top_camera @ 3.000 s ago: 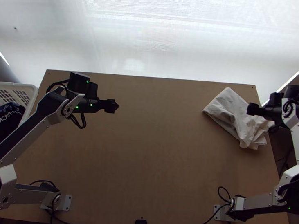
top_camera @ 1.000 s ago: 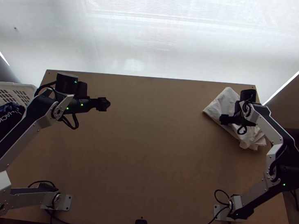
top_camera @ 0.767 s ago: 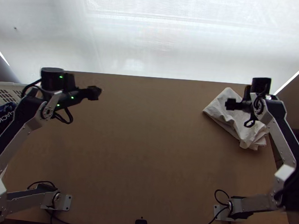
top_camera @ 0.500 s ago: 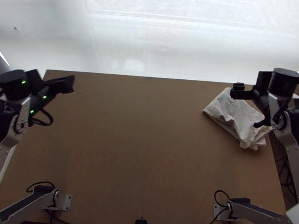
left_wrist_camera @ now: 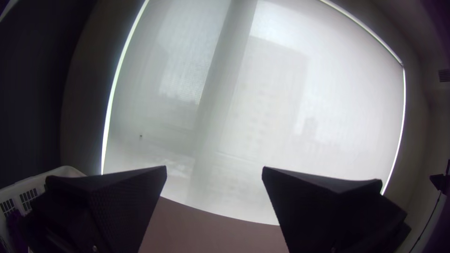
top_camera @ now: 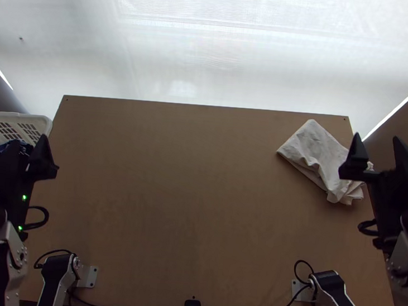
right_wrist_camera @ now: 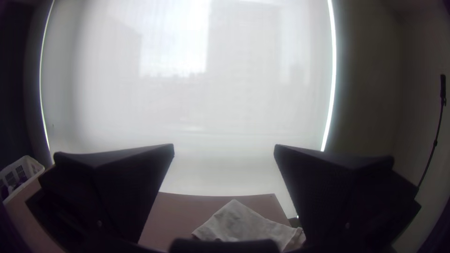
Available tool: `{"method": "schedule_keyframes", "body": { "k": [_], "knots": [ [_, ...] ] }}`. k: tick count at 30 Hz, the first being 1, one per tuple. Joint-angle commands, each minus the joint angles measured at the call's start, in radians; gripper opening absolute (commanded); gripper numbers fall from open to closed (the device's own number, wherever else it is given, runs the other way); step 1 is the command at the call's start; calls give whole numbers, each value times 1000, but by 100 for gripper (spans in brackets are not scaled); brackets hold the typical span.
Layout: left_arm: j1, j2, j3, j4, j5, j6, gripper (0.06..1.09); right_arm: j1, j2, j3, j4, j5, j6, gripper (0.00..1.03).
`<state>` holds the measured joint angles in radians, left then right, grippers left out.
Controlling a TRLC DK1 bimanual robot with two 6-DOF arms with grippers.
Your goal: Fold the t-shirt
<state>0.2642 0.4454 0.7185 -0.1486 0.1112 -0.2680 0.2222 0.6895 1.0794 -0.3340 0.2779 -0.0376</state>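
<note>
The right claw (right_wrist_camera: 225,147) stands wide open, its two fingers well apart and nothing between them; in the top view it is by the right edge of the surface (top_camera: 189,208), close to the cloth's rumpled end. The left claw (left_wrist_camera: 214,170) is spread wide too and empty, over at the left edge near a white basket (top_camera: 16,116) with dark cloth (top_camera: 1,167) in it.

The pale t-shirt (top_camera: 316,155) lies at the far right corner of the surface, slanted, in a compact bundle: fairly flat toward the far edge, creased and bunched toward the right edge. It looks doubled over, so the folding seems largely done, though I cannot count the layers or make out sleeves or collar. If more is wanted, what remains is probably smoothing and squaring that loose end.
</note>
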Motion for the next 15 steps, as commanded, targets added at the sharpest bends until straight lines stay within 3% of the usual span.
{"method": "schedule_keyframes", "body": {
  "k": [1,6,9,15],
  "knots": [
    [52,-267,-281,129,-1,10,104,5,-344,-404,228,20,1,99],
    [66,-346,-407,158,-8,30,104,9,-590,-731,374,20,-53,99],
    [64,-436,-502,187,-8,35,104,35,-694,-837,374,20,-70,99],
    [61,-445,-605,195,-18,70,104,52,-696,-952,382,20,-35,99]
  ]
}}
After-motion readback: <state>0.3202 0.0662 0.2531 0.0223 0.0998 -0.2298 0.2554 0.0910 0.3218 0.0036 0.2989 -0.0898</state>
